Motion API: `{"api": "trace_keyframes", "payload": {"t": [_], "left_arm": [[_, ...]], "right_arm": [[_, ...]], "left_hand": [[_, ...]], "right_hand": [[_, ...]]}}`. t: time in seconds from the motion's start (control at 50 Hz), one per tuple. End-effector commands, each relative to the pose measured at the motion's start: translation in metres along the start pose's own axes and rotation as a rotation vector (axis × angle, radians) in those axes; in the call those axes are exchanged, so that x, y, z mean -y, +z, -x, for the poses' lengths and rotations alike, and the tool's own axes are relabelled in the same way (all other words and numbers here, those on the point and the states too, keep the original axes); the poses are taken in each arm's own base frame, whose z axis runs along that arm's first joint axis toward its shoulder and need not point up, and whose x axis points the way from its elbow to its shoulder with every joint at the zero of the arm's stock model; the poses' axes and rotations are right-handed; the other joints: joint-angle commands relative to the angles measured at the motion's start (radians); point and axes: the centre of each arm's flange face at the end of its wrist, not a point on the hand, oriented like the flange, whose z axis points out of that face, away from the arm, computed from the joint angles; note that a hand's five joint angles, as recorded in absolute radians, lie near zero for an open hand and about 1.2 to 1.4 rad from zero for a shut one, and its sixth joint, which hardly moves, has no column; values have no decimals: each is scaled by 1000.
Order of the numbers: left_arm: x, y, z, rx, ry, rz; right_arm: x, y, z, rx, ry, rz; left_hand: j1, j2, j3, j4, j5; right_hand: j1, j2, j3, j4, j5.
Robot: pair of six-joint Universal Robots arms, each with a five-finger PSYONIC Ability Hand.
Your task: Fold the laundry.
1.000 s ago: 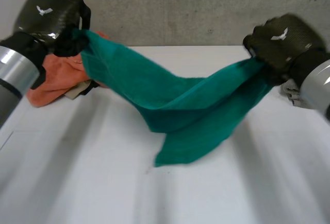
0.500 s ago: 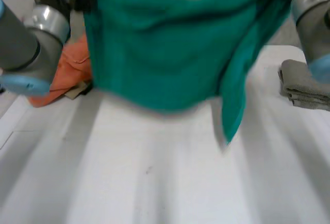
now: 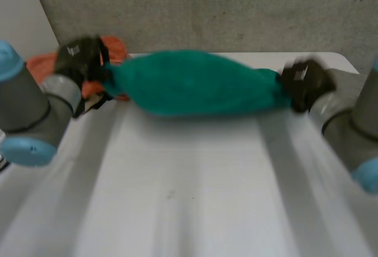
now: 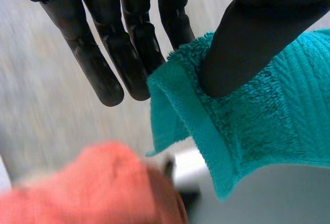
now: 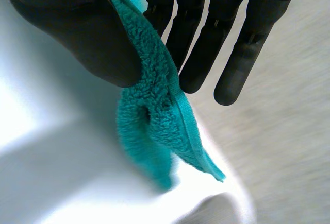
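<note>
1 green terry towel (image 3: 195, 83) was counted. 1 orange cloth (image 3: 113, 47) & 1 grey towel were counted too, so 3 laundry items in all were made out w/ certainty. 1 pale scrap (image 3: 90, 104) at the orange cloth's edge was noted; its kind couldn't be told. 2 black hands were tallied: 1 left hand (image 3: 80, 59) & 1 right hand (image 3: 304, 83). 2 arms were tallied: 1 left arm (image 3: 29, 112) & 1 right arm (image 3: 348, 127). 1 white table (image 3: 189, 180) was counted.
</note>
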Motion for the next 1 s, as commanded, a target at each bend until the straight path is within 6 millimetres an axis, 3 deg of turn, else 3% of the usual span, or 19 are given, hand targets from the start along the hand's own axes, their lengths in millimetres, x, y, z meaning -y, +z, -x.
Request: {"api": "trace_keyframes", "payload": {"t": [0.02, 0.1, 0.16, 0.2, 0.26, 0.34, 0.42, 0.52, 0.66, 0.76, 1.0], "left_arm": [[-73, -10, 2, -11, 199, 229], [-80, -8, 2, -33, 329, 243], [-78, 1, -1, -44, 378, 216], [-78, 7, -4, -46, 387, 197], [-74, 8, -6, -45, 388, 186], [-77, -8, -12, -67, 395, 220], [-60, -36, -10, -70, 396, 218], [-59, -76, -12, -96, 392, 250], [-71, -100, -18, -178, 378, 297], [-85, -89, -18, -194, 375, 312], [-117, -41, -10, -193, 498, 330]], "right_arm": [[-64, -4, 56, 191, 17, 182], [-64, -2, 56, 178, 27, 170], [-62, 0, 56, 165, 28, 152], [-61, 2, 56, 156, 26, 134], [-59, 0, 60, 159, 24, 122], [-60, -2, 64, 168, 37, 122], [-61, -3, 66, 168, 47, 121], [-60, -4, 68, 173, 45, 119], [-59, -5, 69, 176, 44, 115], [-59, -5, 69, 178, 44, 117], [-62, -6, 70, 181, 47, 127]], "left_hand": [[247, 197, 205, 196, 246], [247, 197, 205, 196, 246], [-417, -467, -459, -468, -418], [-548, -598, -590, -599, -549], [-554, -604, -596, -605, -555], [-530, -580, -573, -582, -531], [-422, -472, -465, -473, -423], [-203, -252, -245, -254, -204], [-60, -110, -103, -112, -61], [-383, -433, -425, -434, -384], [-410, -460, -453, -461, -411]], "right_hand": [[280, 224, 204, 196, 219], [280, 224, 204, 196, 219], [280, 224, 204, 196, 219], [280, 224, 204, 196, 219], [280, 224, 204, 196, 219], [280, 224, 204, 196, 219], [280, 224, 204, 196, 219], [280, 224, 204, 196, 219], [280, 224, 204, 196, 219], [280, 224, 204, 196, 219], [280, 224, 204, 196, 219]]}}
